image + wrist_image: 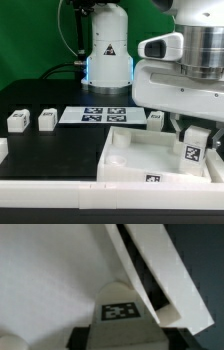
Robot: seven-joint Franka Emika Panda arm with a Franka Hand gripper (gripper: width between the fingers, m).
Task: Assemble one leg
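Observation:
My gripper (192, 136) is shut on a leg (193, 152), a small white post with a black-and-white tag. It holds the leg upright over the white tabletop tray (120, 165), near the corner at the exterior view's right. In the wrist view the leg (121, 308) sits between my dark fingers (80, 337), just inside the tray's raised wall (150, 263). Its lower end is hidden, so I cannot tell whether it touches the tray. Three more legs lie on the black table: two at the exterior view's left (17, 121) (46, 119) and one behind the tray (155, 118).
The marker board (100, 115) lies flat behind the tray. The arm's white base (106, 50) stands at the back. A white strip (60, 200) runs along the near table edge.

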